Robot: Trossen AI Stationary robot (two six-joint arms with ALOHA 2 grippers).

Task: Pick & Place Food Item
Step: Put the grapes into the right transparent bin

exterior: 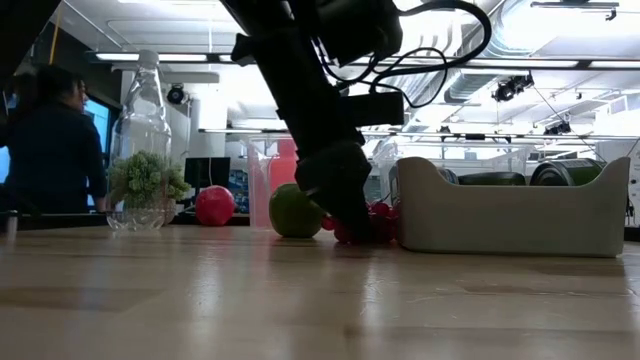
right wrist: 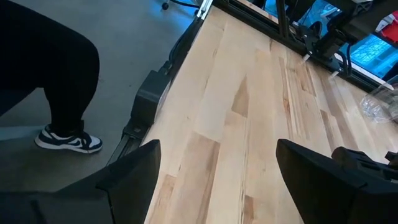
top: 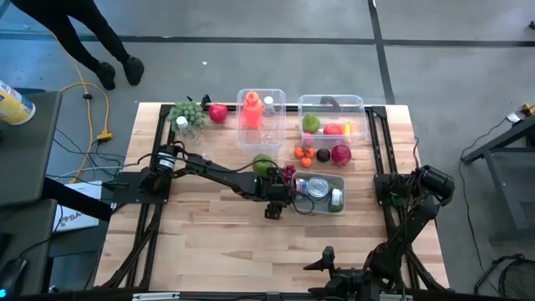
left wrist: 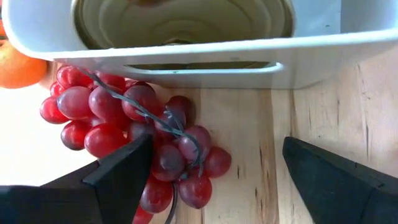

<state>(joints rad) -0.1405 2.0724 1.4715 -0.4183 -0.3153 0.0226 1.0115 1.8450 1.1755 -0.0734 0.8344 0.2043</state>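
A wooden table [top: 209, 226] holds food. The left gripper [left wrist: 211, 171], fingers spread wide and empty, hovers beside red grapes [left wrist: 124, 124] against a white bin [left wrist: 186, 53], positioned to grasp. The right gripper [right wrist: 214, 165] waits open, holding nothing.

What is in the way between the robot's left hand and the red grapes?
Nothing visible. The open left gripper is right at the red grapes, one finger already against the bunch. The white bin sits just beyond them, not between.

wooden table [top: 209, 242] bears grapes [left wrist: 134, 134], white tray [top: 322, 206], green apple [top: 263, 165].
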